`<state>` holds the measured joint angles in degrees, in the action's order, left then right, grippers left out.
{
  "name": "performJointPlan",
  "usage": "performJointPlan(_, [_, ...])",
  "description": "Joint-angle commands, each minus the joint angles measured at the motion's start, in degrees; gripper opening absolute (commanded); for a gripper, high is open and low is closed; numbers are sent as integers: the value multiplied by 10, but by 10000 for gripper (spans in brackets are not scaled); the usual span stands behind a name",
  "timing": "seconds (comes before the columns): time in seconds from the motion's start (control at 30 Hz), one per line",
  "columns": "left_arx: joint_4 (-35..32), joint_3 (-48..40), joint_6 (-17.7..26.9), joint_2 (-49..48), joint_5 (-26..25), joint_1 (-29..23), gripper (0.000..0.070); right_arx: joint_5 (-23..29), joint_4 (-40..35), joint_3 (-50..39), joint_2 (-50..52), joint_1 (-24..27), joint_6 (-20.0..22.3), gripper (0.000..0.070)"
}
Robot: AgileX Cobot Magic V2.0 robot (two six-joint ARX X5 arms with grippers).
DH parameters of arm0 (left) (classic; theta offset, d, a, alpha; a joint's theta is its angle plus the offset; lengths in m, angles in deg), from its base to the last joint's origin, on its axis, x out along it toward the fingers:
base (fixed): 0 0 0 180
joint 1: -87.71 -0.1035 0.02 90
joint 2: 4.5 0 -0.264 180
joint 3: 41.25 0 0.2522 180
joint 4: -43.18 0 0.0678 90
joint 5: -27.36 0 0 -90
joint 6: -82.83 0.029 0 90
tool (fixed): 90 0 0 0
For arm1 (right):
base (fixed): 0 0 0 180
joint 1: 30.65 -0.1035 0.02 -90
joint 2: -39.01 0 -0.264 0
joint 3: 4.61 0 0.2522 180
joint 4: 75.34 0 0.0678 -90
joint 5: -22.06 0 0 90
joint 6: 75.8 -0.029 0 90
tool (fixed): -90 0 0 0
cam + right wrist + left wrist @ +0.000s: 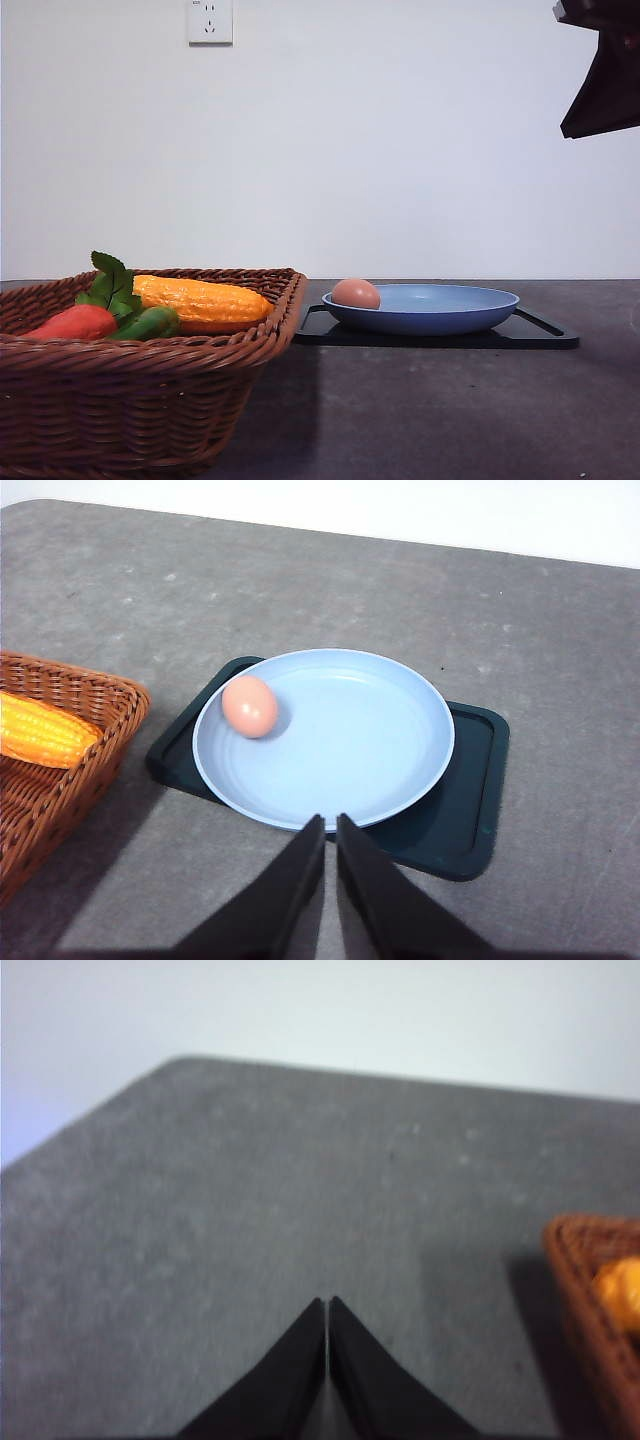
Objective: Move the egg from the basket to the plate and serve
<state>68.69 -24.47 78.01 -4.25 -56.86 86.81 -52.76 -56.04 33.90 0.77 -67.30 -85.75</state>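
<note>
A small pinkish-tan egg (355, 293) (249, 706) lies inside the light-blue plate (450, 312) (360, 740), on the side nearest the basket. The brown wicker basket (130, 400) (60, 770) stands at the front left of the table. My right gripper (330, 822) is shut and empty, held high and well short of the plate; part of that arm shows at the top right of the front view (605, 70). My left gripper (327, 1302) is shut and empty over bare grey table, with the basket's corner (600, 1310) off to one side.
The plate rests on a flat black tray (540, 335) (460, 810). In the basket lie a yellow corn cob (200, 298) (40, 730) and a red carrot-like vegetable (75, 322) with green leaves. Grey tabletop (450, 410) stretches in front of the tray.
</note>
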Motion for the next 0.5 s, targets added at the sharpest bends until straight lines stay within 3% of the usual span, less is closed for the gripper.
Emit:
performJointPlan(0.0, [-7, -6, 9, -1, -2, -1, 0, 1, -5, 7, -2, -3, -7, 0])
performJointPlan(0.27, [15, -17, -50, -1, -4, -1, 0, 1, -5, 7, -2, -3, -7, 0])
performJointPlan(0.47, [11, -19, -51, -1, -4, -1, 0, 1, -5, 7, -2, -3, -7, 0])
